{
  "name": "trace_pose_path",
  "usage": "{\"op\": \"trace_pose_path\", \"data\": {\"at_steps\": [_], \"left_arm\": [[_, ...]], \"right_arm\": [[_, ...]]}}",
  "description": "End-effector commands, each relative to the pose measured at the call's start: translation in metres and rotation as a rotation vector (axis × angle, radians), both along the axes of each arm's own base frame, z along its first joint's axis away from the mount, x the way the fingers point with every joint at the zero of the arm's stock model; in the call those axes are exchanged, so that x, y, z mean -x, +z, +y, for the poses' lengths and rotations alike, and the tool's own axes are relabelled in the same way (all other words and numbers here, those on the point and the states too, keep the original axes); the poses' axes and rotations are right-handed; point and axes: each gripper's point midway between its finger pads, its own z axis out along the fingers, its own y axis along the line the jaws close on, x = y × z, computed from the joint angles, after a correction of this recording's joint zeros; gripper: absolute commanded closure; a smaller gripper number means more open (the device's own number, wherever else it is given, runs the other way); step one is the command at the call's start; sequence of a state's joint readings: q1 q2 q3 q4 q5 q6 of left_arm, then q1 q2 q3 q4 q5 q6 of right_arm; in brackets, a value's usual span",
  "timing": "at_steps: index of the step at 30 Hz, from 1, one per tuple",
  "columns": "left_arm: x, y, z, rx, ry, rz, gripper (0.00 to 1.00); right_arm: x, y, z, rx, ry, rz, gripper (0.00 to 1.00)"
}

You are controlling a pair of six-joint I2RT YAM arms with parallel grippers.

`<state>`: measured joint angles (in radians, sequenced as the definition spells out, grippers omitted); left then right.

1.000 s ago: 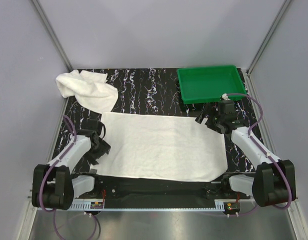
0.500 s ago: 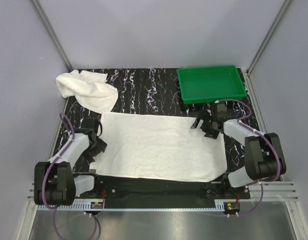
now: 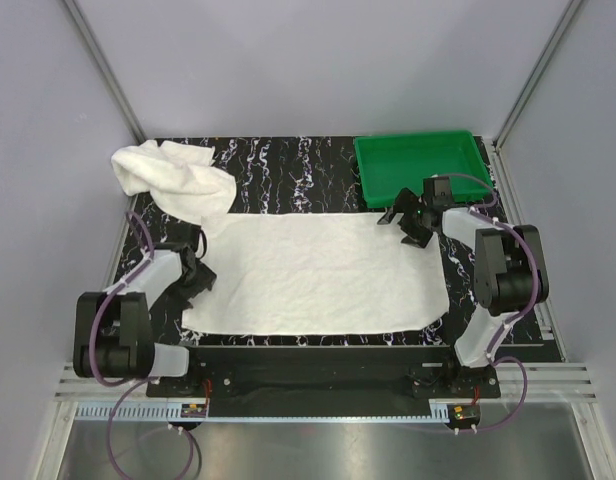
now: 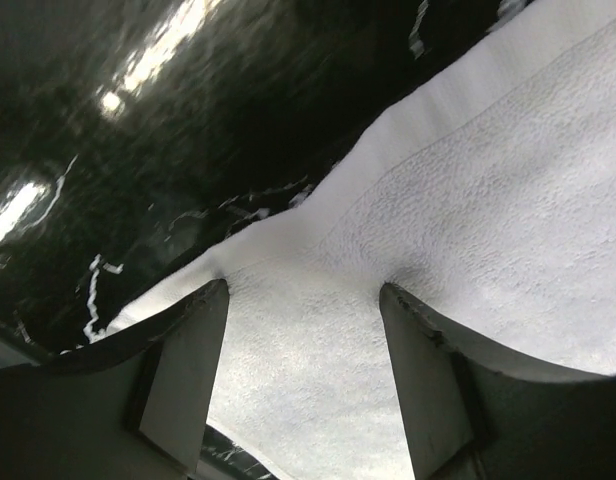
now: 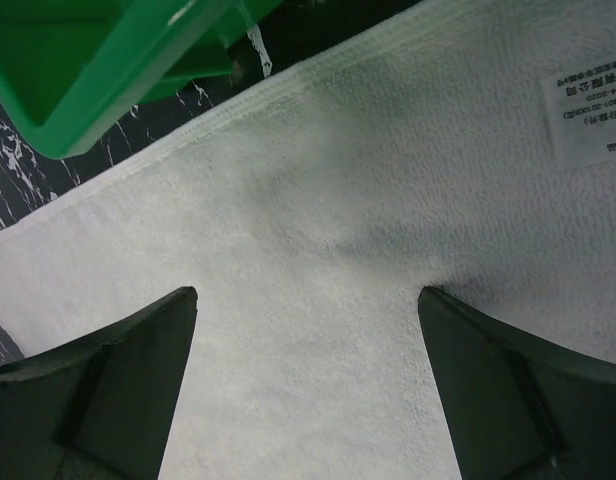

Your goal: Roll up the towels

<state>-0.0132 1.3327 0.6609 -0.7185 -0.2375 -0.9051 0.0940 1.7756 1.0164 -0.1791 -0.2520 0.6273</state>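
The long white towel (image 3: 318, 275) lies flat across the middle of the black marbled table. The smaller towel (image 3: 173, 178) sits crumpled at the far left. My left gripper (image 3: 194, 266) stands open at the long towel's left edge; in the left wrist view the left gripper (image 4: 304, 290) has both fingertips (image 4: 193, 350) pressed down on the cloth (image 4: 468, 200) just inside its hem. My right gripper (image 3: 409, 222) is open at the towel's far right corner. The right wrist view shows the right gripper (image 5: 306, 295) with its tips wide apart, resting on the terry (image 5: 338, 190) beside a sewn label (image 5: 586, 115).
A green plastic tray (image 3: 420, 166) stands at the far right, just behind my right gripper, and its corner (image 5: 98, 60) shows in the right wrist view. Grey walls with metal posts close in the table on three sides.
The long towel has slid away from the near edge toward the back. Both grippers moved the same way with their tips on it, the right one also leftward toward the tray.
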Motion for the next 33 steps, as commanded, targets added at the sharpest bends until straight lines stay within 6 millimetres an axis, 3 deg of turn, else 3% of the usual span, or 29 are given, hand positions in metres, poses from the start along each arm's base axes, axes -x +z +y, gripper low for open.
{"op": "trace_pose_path", "data": {"at_steps": [1, 5, 7, 9, 10, 12, 13, 16, 20, 25, 29, 33], "left_arm": [[-0.047, -0.001, 0.008, -0.034, 0.000, -0.112, 0.33], [-0.065, 0.001, 0.016, -0.035, 0.020, -0.108, 0.34], [-0.068, 0.007, 0.014, -0.022, 0.026, -0.132, 0.34], [-0.071, 0.021, 0.009, 0.003, 0.021, -0.196, 0.34], [-0.070, 0.027, 0.008, 0.002, 0.013, -0.215, 0.34], [-0.065, 0.043, 0.009, -0.011, -0.008, -0.253, 0.33], [-0.062, 0.047, 0.010, -0.014, -0.016, -0.260, 0.33], [-0.053, 0.068, 0.010, -0.029, -0.064, -0.299, 0.32], [-0.041, 0.097, 0.006, -0.030, -0.142, -0.362, 0.32], [-0.035, 0.120, -0.001, -0.037, -0.306, -0.410, 0.30], [-0.031, 0.141, -0.020, 0.031, -0.425, -0.480, 0.28], [-0.033, 0.142, -0.031, 0.061, -0.485, -0.534, 0.27]], "right_arm": [[-0.004, -0.019, -0.018, 0.097, -0.024, 0.066, 0.00], [-0.028, 0.000, -0.019, 0.129, 0.008, 0.027, 0.00], [-0.028, 0.013, -0.014, 0.118, 0.051, 0.003, 0.00], [-0.024, 0.038, -0.016, 0.120, 0.050, -0.052, 0.00], [-0.018, 0.060, -0.018, 0.127, 0.040, -0.101, 0.00], [-0.003, 0.076, -0.028, 0.163, 0.006, -0.120, 0.00], [0.009, 0.095, -0.032, 0.171, -0.015, -0.158, 0.00], [0.047, 0.109, -0.048, 0.209, -0.098, -0.162, 0.00], [0.102, 0.099, -0.054, 0.179, -0.169, -0.091, 0.02], [0.167, 0.058, -0.043, 0.085, -0.191, 0.064, 0.16], [0.192, 0.047, -0.030, 0.055, -0.167, 0.140, 0.18], [0.205, 0.049, -0.019, 0.063, -0.168, 0.202, 0.17]]}}
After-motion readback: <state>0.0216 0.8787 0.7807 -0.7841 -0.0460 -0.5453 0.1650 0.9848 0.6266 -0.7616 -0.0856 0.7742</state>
